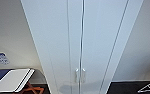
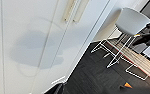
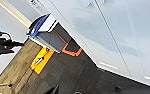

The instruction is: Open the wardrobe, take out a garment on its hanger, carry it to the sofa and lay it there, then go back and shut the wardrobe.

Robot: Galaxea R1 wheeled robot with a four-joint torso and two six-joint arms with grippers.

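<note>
Neither gripper's jaw state could be told. Directly ahead stood the wardrobe (image 1: 82, 37), its two doors shut, two handles (image 1: 80, 75) side by side. One white chair (image 2: 131, 21) stood nearby.

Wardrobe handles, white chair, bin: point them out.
wardrobe handles (image 1: 80, 75), head view, between the pair, on the door seam.
white chair (image 2: 131, 21), left wrist view, seat shell.
bin (image 3: 49, 33), right wrist view, grey side wall.
</note>
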